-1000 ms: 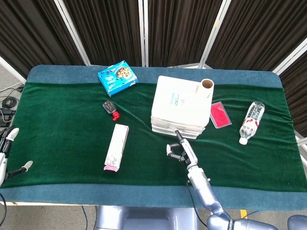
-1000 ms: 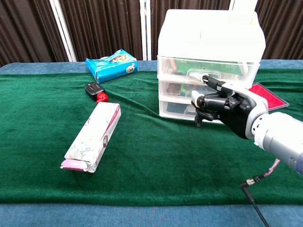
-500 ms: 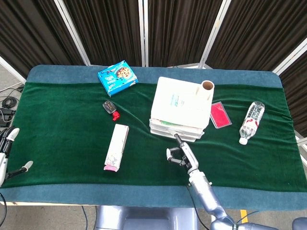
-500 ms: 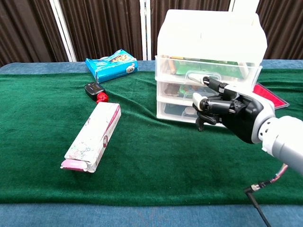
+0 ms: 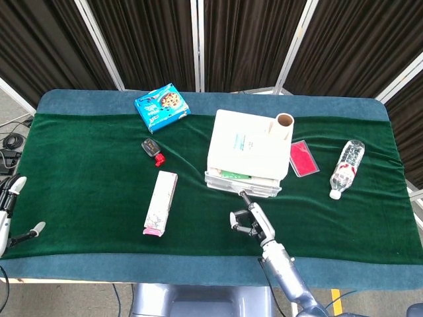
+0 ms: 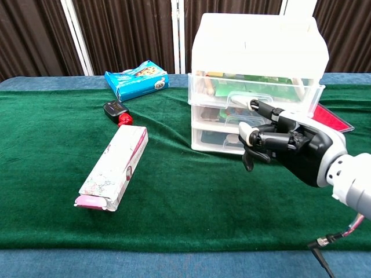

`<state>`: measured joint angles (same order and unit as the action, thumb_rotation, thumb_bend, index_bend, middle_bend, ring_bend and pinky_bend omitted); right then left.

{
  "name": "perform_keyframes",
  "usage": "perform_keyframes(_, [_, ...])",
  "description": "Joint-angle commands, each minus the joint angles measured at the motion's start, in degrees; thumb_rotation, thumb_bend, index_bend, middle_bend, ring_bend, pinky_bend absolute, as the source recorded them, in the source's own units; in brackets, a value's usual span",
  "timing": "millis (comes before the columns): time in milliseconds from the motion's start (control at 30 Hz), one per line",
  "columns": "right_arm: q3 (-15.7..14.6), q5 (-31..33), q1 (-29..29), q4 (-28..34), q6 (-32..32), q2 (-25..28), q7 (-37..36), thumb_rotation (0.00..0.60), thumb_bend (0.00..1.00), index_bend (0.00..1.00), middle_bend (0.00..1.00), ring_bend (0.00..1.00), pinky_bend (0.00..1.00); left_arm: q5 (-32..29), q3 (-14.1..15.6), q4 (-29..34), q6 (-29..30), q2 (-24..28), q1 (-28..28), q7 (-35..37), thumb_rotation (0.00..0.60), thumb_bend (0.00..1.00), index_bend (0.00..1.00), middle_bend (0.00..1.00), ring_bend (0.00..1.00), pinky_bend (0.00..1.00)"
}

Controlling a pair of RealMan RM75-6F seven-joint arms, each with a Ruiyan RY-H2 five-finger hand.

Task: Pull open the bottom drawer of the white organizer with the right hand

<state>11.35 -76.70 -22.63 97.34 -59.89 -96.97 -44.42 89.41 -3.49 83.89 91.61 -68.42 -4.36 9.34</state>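
White organizer at mid-table, its top drawer jutting forward where our right hand hooks an outstretched finger, other fingers curled; we judge the next move must stay with the top drawer.

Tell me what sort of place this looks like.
Probably a robot test or recording booth, not a home: a table draped in green cloth, dark curtain panels on metal frames closing it in, and unrelated props laid out, such as a white organizer and a water bottle.
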Motion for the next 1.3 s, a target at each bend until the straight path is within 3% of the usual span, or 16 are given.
perform_keyframes(33, [-0.31, -0.35, 0.13, 0.11, -0.4, 0.09, 0.19, 0.6, 0.54, 0.19, 0.88, 0.85, 0.68, 0.0, -0.01, 0.02, 0.02, 0.0, 0.01, -0.02, 0.6, 0.16, 0.0, 0.0, 0.0, 0.0])
perform_keyframes(200, [-0.52, -0.47, 0.8, -0.92, -2.55, -0.41, 2.4, 0.6, 0.54, 0.18, 0.86, 0.84, 0.67, -0.02, -0.01, 0.0, -0.01, -0.01, 0.0, -0.02, 0.6, 0.16, 0.0, 0.0, 0.0, 0.0])
perform_keyframes(533, [-1.4, -1.18, 3.5, -3.24, -8.71, -2.69, 5.72, 0.6, 0.53, 0.14, 0.74, 0.72, 0.5, 0.03, 0.11, 0.11, -0.17, -0.1, -0.03, -0.41, 0.6, 0.16, 0.0, 0.0, 0.0, 0.0])
perform_keyframes(1100, [-4.84, -11.49, 8.39, -5.11, -21.83, -1.28, 7.43, 0.6, 0.53, 0.13, 0.72, 0.7, 0.48, 0.14, 0.13, 0.15, 0.03, -0.15, 0.04, -0.66, 0.6, 0.16, 0.0, 0.0, 0.0, 0.0])
perform_keyframes(1300, [-5.38, -14.63, 8.83, -4.79, -24.48, 0.6, 11.25, 0.6, 0.54, 0.23, 0.73, 0.71, 0.48, 0.24, 0.17, 0.27, 0.11, -0.21, 0.07, -0.95, 0.6, 0.16, 0.0, 0.0, 0.0, 0.0])
